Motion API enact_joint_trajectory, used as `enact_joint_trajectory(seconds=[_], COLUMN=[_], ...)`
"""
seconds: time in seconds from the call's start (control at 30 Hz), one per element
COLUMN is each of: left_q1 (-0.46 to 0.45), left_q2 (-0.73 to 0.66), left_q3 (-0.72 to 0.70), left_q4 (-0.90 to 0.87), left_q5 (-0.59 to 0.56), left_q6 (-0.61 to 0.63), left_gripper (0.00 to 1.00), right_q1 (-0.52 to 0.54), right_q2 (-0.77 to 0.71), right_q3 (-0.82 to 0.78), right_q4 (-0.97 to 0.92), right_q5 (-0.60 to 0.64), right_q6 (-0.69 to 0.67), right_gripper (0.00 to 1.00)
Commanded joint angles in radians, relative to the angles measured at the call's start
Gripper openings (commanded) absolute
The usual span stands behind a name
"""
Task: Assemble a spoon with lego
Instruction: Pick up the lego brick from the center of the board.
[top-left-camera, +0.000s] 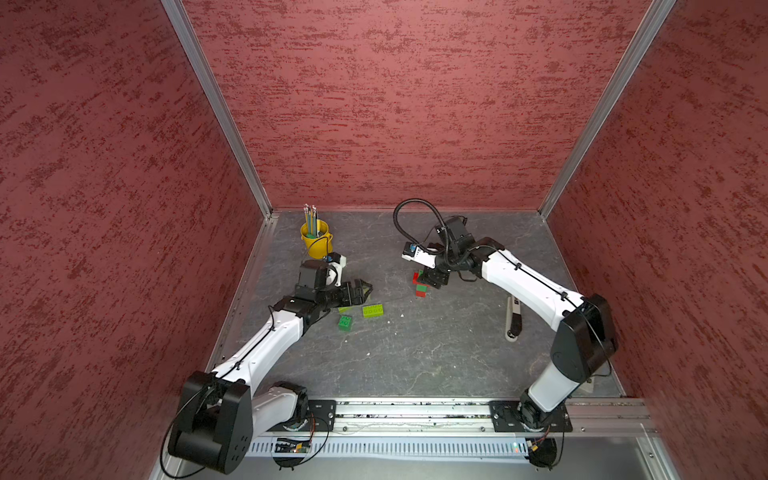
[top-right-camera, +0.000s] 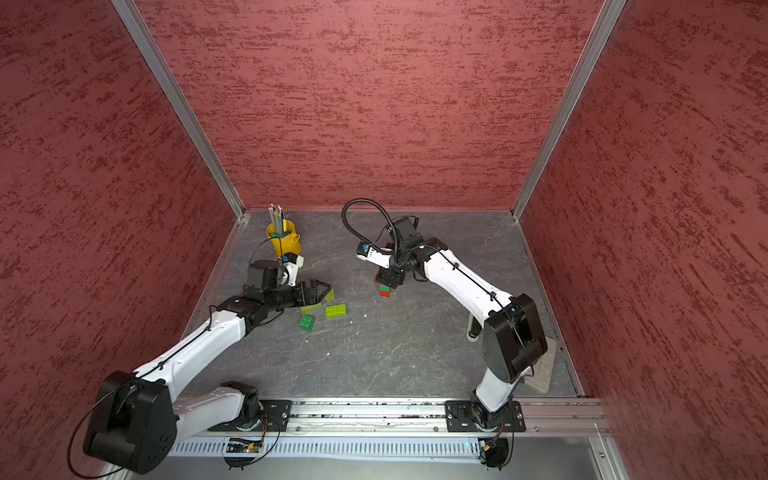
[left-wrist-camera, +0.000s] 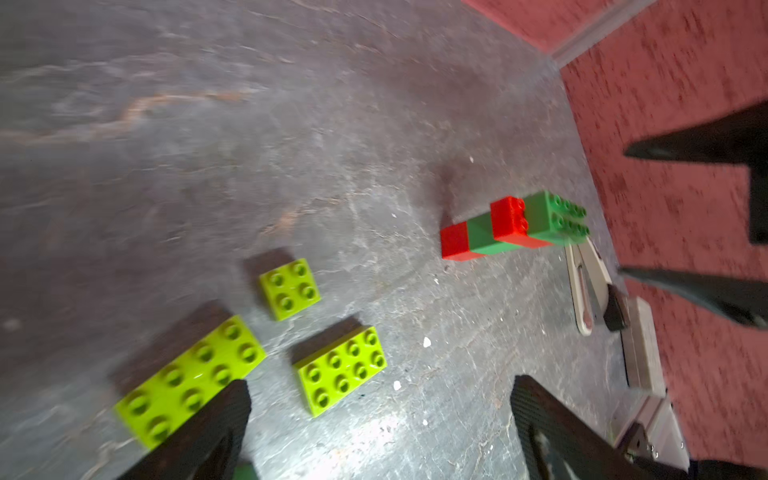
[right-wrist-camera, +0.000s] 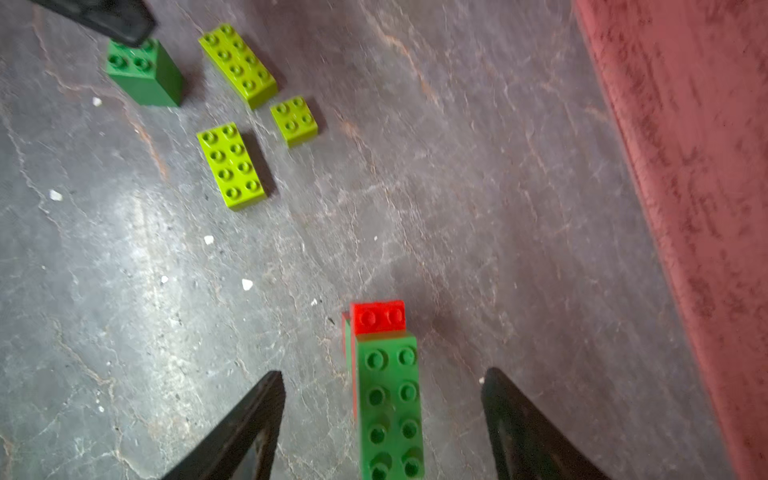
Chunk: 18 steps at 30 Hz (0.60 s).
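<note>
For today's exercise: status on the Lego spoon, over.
Left gripper open. Right gripper open, astride red-and-green brick stack, no contact. Three lime-green bricks, one dark-green brick lie loose, apart.

Lab test enclosure, red textured walls, aluminium base rail, grey tabletop

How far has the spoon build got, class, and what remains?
Done: the red-and-green handle is joined, with no head brick on it yet. In hand: nothing; the right gripper stands open over the handle, and the left gripper is open and empty. Left: three lime bricks and a square dark-green brick lie unattached.
</note>
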Motion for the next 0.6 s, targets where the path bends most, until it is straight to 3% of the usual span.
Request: enact_joint_trajectory(seconds=[0.0,0.3,0.57], left_q1=[0.089,0.295,0.326], left_q2=[-0.053,-0.109,-0.122], left_q3=[0.009,-0.083,-0.114], left_q4=[-0.100,-0.127,-0.123], left_q5=[0.036,0.077,0.045], left_q6=[-0.034,-0.146,-0.153], left_gripper=[1.00,1.00,1.00], right_q1=[0.093,0.235,0.242], right_q2=[-0.015,0.175,0.351], right_q3=[0.015,-0.009,0.052], right_q4=[0.021,0.221,0.292], right_q5=[-0.020,-0.116,-0.099], right_q6=[0.009,0.037,0.001], right_gripper=[0.77,0.72,0.64])
